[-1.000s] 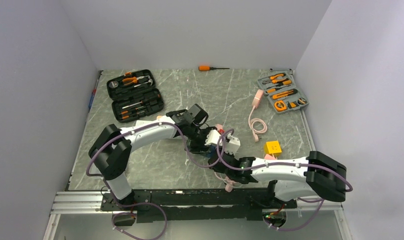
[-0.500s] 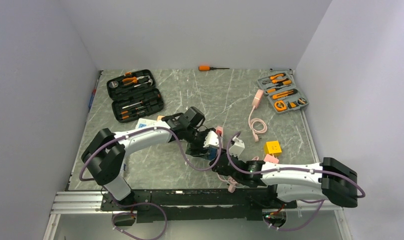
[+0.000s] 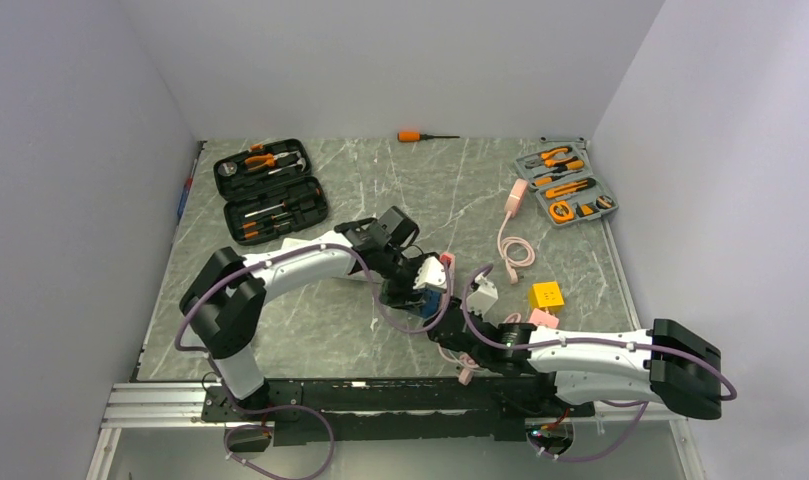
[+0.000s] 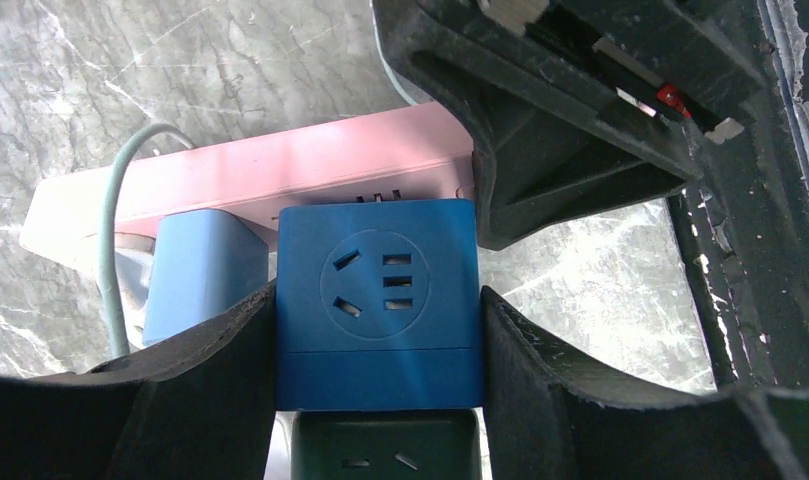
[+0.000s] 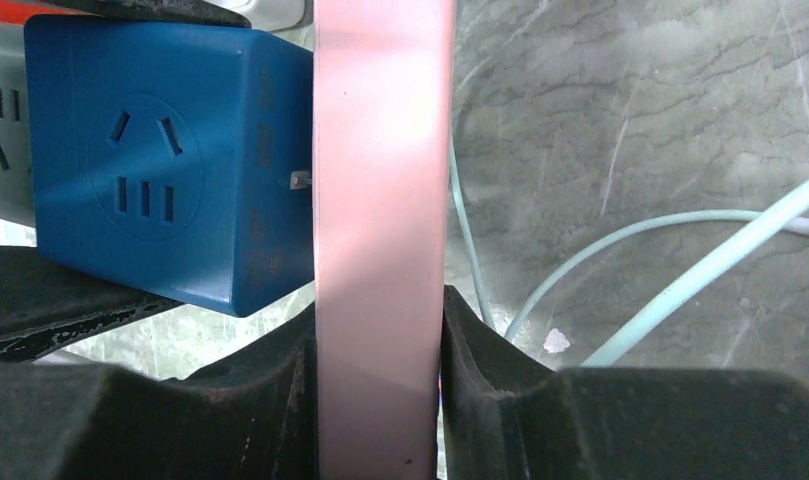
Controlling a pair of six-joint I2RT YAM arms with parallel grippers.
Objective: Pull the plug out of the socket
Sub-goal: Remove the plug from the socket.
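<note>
Clamping the blue plug (image 4: 378,290) by its two sides, the left gripper (image 4: 378,345) is closed tight on it near the middle of the table (image 3: 315,325), with the plug's prong side facing the pink strip (image 4: 280,165). Further right, the right gripper (image 5: 380,370) is pinched around that strip's edge, and a prong (image 5: 300,180) shows in the thin gap between plug and strip, so the pull looks begun but unfinished. Next, the two need drawing apart straight along the prongs, strip held firm, no twisting.
</note>
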